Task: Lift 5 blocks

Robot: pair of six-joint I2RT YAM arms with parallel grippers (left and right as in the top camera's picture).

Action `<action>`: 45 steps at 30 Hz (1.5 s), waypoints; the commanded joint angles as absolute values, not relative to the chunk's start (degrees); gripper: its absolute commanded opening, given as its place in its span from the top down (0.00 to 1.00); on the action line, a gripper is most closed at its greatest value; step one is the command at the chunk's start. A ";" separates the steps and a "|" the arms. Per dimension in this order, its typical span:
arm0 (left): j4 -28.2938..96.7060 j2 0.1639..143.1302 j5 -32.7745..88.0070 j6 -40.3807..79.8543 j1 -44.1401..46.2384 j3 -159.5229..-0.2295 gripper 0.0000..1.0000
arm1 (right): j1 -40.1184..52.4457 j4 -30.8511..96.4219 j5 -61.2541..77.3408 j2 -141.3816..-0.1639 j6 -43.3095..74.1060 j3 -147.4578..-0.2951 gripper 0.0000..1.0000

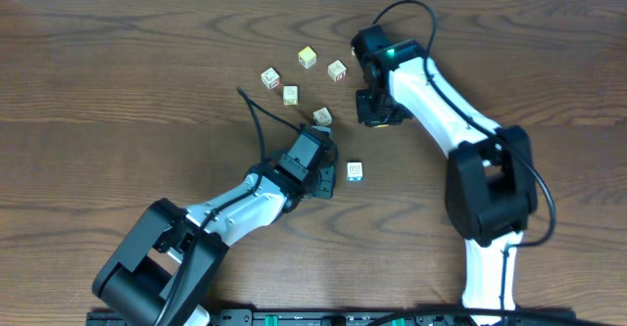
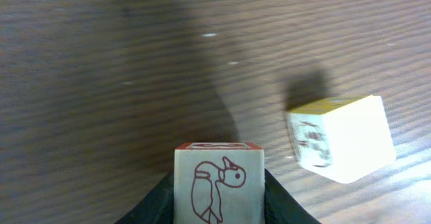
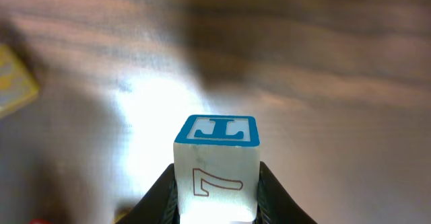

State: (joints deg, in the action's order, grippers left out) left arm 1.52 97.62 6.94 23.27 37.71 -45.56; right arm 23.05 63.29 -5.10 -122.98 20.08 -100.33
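While the left gripper is opening to let go of the duck block between its dark fingers, the right gripper is clamped on the blue-topped block.

Left wrist view: the duck block sits at bottom centre, with a bird outlined in red on its white face and a red rim on top. To its right and apart from it, a yellow-edged block rests on the dark wooden table, turned at an angle.

Right wrist view: the blue-topped block sits at bottom centre, with a blue-framed letter on top and a red "7" on its front face. Whether it is clear of the table cannot be told.

Overhead view: both these blocks are hidden by the arms. Four cubes form a cluster at upper centre: a red-edged cube, a pale cube, a cream cube and an orange-edged cube. A tan cube lies just above the left arm's tool, and a teal-edged cube lies just to its right. Their prints are too small to read.
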 commanded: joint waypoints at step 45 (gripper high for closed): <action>-2.72 102.96 3.36 17.34 24.43 -51.37 0.18 | 27.11 58.70 8.47 -117.58 17.91 -74.24 0.99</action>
State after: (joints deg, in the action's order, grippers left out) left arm -2.39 100.31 4.10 19.27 24.80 -47.66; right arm 25.71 58.85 4.36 -114.67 18.79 -76.66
